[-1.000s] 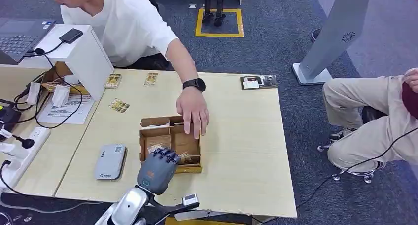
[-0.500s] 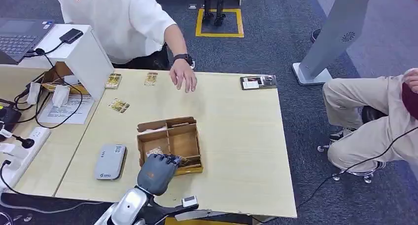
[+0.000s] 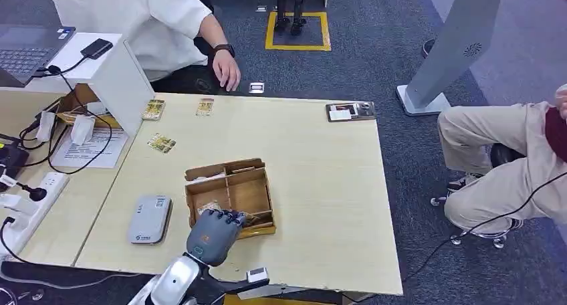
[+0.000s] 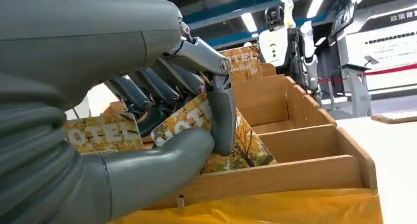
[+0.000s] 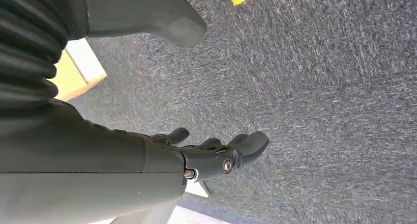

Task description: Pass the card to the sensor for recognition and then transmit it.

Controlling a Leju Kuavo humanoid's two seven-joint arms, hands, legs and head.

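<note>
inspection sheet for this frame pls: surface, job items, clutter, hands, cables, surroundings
Surface: pale wooden table, bare at the right.
Job's things: cardboard box with dividers holds cards; grey card reader left of it.
Clutter: three loose cards near the far edge, one being; a framed item.
Hands: left robot hand pinches a card in the box; right robot hand hangs over carpet, holding nothing.
Cables: black cables and power strip at left.
Surroundings: person behind table; another seated at right.
</note>
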